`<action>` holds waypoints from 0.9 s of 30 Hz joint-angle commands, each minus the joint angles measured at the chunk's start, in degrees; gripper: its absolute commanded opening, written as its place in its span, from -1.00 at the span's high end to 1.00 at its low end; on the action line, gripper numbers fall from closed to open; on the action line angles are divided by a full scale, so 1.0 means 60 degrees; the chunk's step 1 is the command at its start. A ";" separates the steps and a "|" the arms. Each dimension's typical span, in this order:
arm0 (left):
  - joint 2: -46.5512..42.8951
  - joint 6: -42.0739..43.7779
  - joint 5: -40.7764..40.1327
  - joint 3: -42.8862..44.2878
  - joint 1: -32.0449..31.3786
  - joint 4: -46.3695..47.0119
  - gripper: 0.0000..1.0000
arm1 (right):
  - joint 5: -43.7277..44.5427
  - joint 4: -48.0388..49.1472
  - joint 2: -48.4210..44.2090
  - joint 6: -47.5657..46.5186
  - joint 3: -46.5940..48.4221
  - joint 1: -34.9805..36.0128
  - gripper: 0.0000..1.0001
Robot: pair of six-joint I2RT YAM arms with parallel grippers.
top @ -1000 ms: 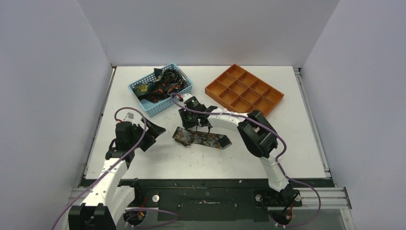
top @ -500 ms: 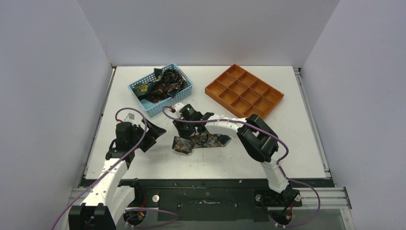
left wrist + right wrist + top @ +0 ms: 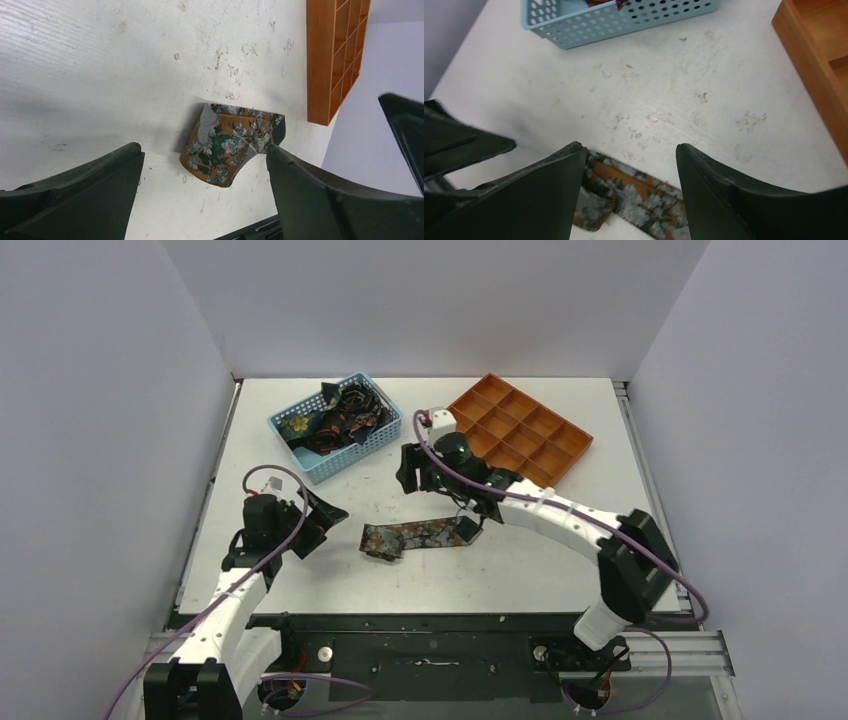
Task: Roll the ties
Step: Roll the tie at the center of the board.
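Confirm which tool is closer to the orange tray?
Right. The right tool hangs beside the tray's left corner; the left tool is far off, beyond the tie.

Left end effector (image 3: 322, 515) low, jaws spread wide, empty; right end effector (image 3: 408, 470) on an outstretched arm, jaws parted.

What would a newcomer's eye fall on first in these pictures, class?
A floral tie lies partly folded on the middle of the white table. The open left gripper and the open right gripper are on either side of it, and neither holds it. Behind it are a light-blue basket heaped with ties at far left and an empty orange tray at far right.
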 commanded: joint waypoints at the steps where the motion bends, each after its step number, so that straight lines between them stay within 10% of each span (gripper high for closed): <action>1: 0.0126 -0.0022 0.0435 -0.0191 0.0010 0.0816 -0.86 | -0.1230 0.1616 -0.1298 0.1901 -0.2194 0.0167 -0.37; 27: 0.0158 -0.0423 0.0430 -0.0862 -0.0012 0.1094 -0.84 | -0.3180 0.4658 0.0912 0.4120 -0.3598 0.0736 -0.32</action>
